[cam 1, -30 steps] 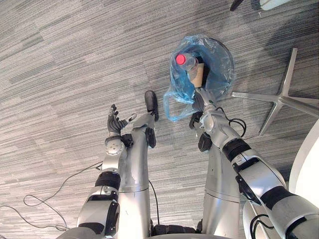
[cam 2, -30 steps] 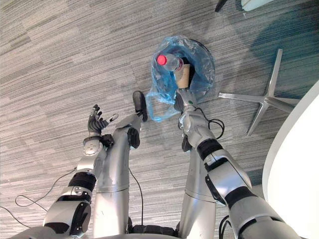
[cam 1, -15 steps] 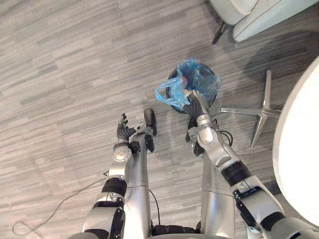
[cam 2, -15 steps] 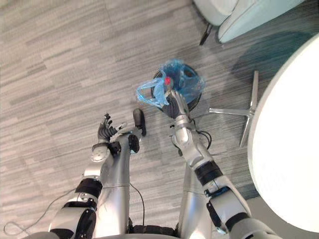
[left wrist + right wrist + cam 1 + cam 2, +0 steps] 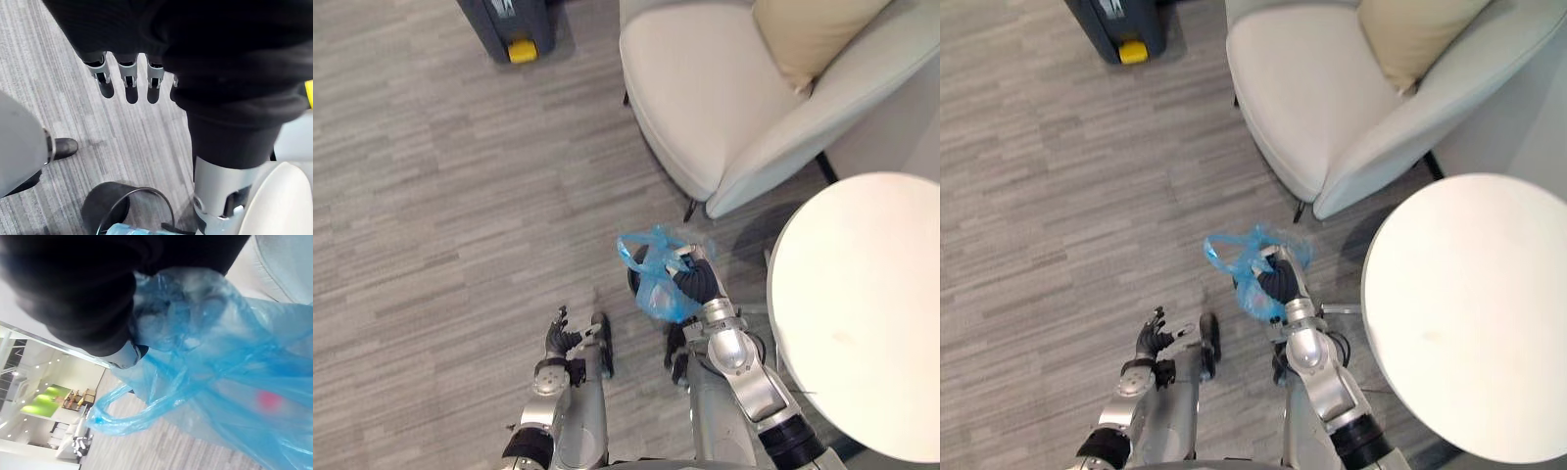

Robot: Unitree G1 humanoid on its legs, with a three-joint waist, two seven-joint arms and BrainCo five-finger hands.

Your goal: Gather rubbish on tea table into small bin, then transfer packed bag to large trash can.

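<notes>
Carrying: your right hand grips the blue bag by its bunched neck; hold firm.
Route: skirt the armchair toward the dark can.
Left hand: fingers spread, idle.

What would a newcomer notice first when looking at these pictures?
The blue bag, bunched in the right hand above the grey floor, stands out first. Next come the pale armchair beyond it and the round white table at the robot's right.
</notes>
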